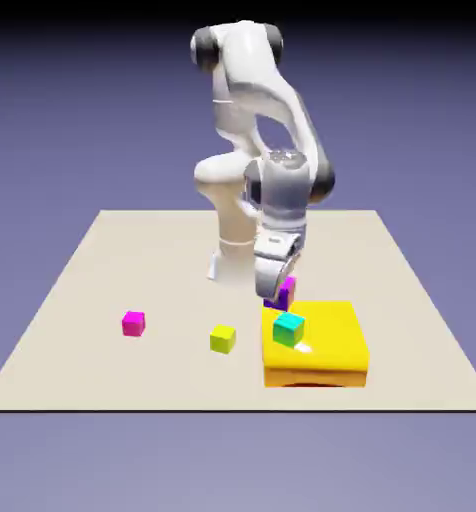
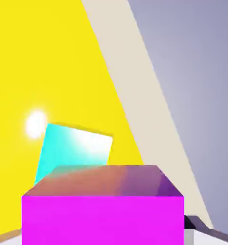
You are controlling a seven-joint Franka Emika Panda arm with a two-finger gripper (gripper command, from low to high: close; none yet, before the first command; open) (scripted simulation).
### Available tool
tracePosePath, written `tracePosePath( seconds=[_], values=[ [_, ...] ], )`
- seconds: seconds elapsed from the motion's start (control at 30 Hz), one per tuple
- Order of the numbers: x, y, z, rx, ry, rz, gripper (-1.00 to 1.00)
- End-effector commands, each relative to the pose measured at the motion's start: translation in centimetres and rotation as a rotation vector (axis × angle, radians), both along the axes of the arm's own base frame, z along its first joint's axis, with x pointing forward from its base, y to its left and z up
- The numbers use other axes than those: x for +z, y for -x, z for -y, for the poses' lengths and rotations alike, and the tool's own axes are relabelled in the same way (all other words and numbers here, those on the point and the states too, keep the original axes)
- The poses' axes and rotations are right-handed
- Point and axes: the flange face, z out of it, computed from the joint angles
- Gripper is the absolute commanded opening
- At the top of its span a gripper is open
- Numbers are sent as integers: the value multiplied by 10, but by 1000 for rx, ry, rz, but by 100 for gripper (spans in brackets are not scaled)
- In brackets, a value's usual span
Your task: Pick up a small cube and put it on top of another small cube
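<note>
Filling the left part of the hand view, the yellow block [image 2: 53, 72] runs off the frame's edges; the exterior view shows it whole on the table [image 1: 102, 260]. Gripper [image 1: 278, 290] clamps the small cube [image 2: 104, 210], held in the air just above the teal cube [image 1: 288, 327]; fingers mostly hidden behind it. Only the exterior view shows the pink cube [image 1: 133, 323] and yellow-green cube [image 1: 222, 339].

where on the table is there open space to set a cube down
Bare table lies behind the pink cube and yellow-green cube, plus a strip right of the yellow block. It is crowded around the teal cube, under the hand.
</note>
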Motion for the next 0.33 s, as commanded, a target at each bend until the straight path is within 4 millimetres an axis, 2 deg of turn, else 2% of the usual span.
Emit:
tracePosePath(
  seconds=[0.0,0.17,0.2,0.23,0.3],
  values=[
    [0,0,0,0,1,1,-100],
    [-70,0,1,0,1,1,-100],
    [-70,0,1,0,1,1,100],
    [-70,0,1,0,1,1,100],
    [-41,-1,-1,2,-1,0,100]
  ],
)
